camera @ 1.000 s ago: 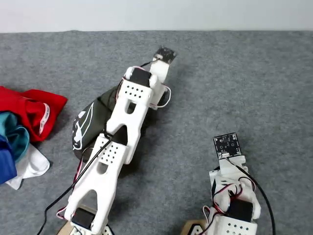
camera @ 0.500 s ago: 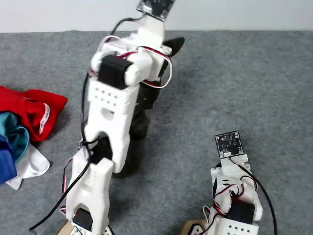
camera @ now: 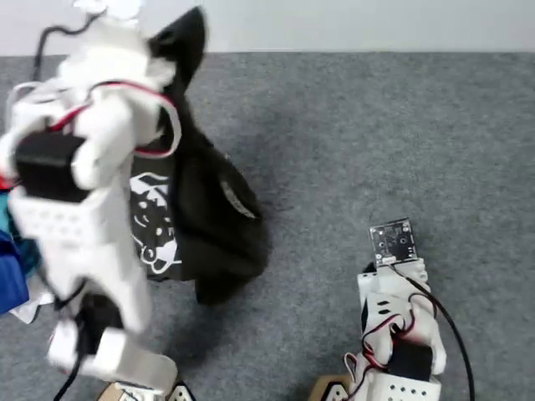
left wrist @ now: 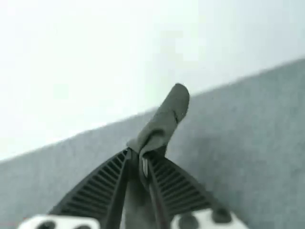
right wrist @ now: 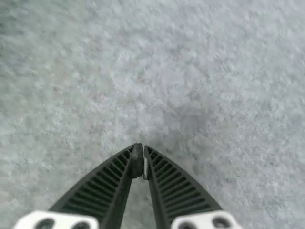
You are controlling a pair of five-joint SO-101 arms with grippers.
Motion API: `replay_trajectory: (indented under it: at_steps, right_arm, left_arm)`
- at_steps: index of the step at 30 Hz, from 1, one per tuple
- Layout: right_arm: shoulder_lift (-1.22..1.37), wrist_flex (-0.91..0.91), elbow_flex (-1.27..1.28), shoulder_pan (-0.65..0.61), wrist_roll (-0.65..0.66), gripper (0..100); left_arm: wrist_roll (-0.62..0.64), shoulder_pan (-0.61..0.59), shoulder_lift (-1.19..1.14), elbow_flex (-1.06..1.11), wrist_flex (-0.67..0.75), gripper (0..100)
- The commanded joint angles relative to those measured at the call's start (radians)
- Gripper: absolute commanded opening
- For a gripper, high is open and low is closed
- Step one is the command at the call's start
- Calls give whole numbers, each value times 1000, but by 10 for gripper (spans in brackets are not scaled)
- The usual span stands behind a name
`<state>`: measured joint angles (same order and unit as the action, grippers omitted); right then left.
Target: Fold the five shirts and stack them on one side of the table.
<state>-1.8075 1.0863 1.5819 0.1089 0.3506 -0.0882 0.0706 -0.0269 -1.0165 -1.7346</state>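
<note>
- black cotton shirt with a white cartoon print (camera: 201, 217) is hanging from the left claw (left wrist: 141, 164), high over the far left part of the grey felt table cover (camera: 376, 134). the jaws are pinching a bunched corner of the cloth, and a tongue of it is sticking out past the tips.
- is it hanging free?
- mostly. the body is drooping beside the white left arm (camera: 84, 167), crumpled, with the print facing up. the low end looks to be trailing on the felt, though i cannot be sure.
- and the right claw (right wrist: 139, 167)?
- its tips are pressing together on nothing. it is pointing down at bare felt close to its own base, well apart from the shirt.
- how far along?
- i am judging it early. nothing folded is lying anywhere and no stack is forming. the heap of other shirts (camera: 12, 271) is sitting rumpled at the table's left edge, with blue and white cloth peeking past the arm. i cannot count them.
- what is remaining?
- nearly all of it, by my reading. this shirt is needing to be spread flat and folded, then the others in turn, then all of them stacked on one side.
</note>
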Motion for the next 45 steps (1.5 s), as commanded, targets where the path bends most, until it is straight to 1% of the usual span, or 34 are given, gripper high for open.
replay_trajectory:
  at_steps: [1,4,8,12,14,16,19,23,26,28,31,35,37,39,43,45]
  right_arm:
    - [-7,-21,-81,-84,-63,9]
    - [-7,-13,-101,-153,-86,8]
    - [-7,-12,-118,-226,-86,8]
    - [54,-12,-163,-288,-86,8]
    - [145,-18,-227,-308,-89,8]
    - [275,-21,-319,-321,-115,8]
    - [518,-13,-477,-329,-146,8]
    - [797,-10,-687,-303,-150,8]
    - [908,5,-807,-252,-150,8]
    - [940,30,-862,-208,-146,8]
    - [947,76,-896,-127,-140,8]
    - [947,130,-896,-16,-12,8]
    - [949,143,-895,42,43,8]
    - [954,145,-893,97,69,8]
    - [957,143,-893,177,74,8]
    - [957,143,-893,205,75,8]
  left_arm:
    - [-77,-60,267,389,-21,4]
    - [-132,-110,436,697,-21,4]
    - [-187,-213,582,990,-18,4]
    - [-227,-339,620,1110,-18,4]
    - [-227,-356,623,1124,-18,4]
    - [-222,-345,623,1127,-18,4]
    - [-207,-255,623,1124,-18,4]
    - [-51,-80,620,1055,-8,4]
    - [37,66,618,972,32,4]
    - [72,158,618,928,78,4]
    - [97,262,617,883,172,4]
    - [98,370,563,862,292,4]
    - [98,405,496,812,319,4]
    - [98,446,408,743,341,4]
    - [101,545,210,564,331,4]
    - [101,595,112,484,296,4]
